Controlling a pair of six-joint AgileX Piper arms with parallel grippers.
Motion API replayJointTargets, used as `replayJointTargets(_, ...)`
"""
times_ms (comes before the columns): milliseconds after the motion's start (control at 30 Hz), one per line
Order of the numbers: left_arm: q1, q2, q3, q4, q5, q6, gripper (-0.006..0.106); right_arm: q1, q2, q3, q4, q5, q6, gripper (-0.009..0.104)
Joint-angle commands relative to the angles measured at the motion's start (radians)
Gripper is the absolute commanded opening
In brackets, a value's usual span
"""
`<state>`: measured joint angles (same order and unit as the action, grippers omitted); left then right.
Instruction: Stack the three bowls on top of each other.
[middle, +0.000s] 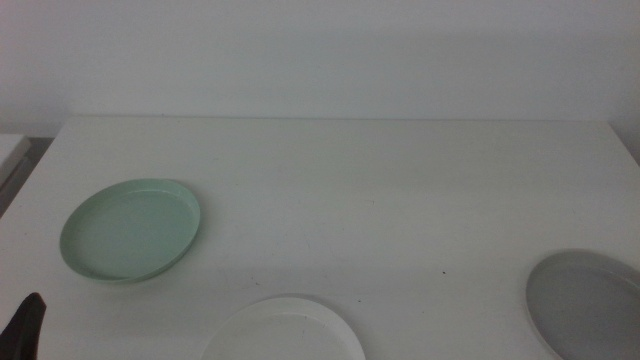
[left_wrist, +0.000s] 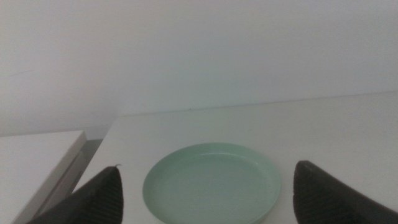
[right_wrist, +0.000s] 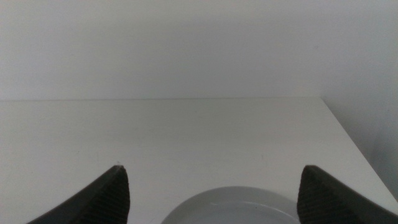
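Bowls (middle: 131, 229) apart on white table (middle: 380, 190), white wall bkgd

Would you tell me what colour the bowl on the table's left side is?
Mint green; the middle view shows it best.

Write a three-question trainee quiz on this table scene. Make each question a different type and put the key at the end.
1. True or false: the mint green bowl is already stacked on the white bowl.
2. Multiple choice: which bowl lies at the table's right side in the middle view? A) mint green B) white C) the grey bowl
3. Fill in: the left tool has its jaws wide apart, and the bowl seen between them is ____.

Key
1. False: all three bowls lie apart on the table.
2. C
3. mint green

For reference, the right tool is also open, above a pale bowl rim, and is out of the middle view.
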<state>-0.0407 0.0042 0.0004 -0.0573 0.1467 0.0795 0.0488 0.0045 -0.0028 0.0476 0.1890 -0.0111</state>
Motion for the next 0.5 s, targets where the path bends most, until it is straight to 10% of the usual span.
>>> replayJointTargets(0,0.000,-0.004,0.000,-0.025,-0.020,-0.009,0.094,-0.005,-0.005,0.003,-0.012,-0.008,-0.004,0.092)
replayJointTargets(467,0.000,0.074,-0.075,0.006,0.026,-0.002,0.094,-0.005,-0.005,0.003,-0.012,-0.008,-0.004,0.092)
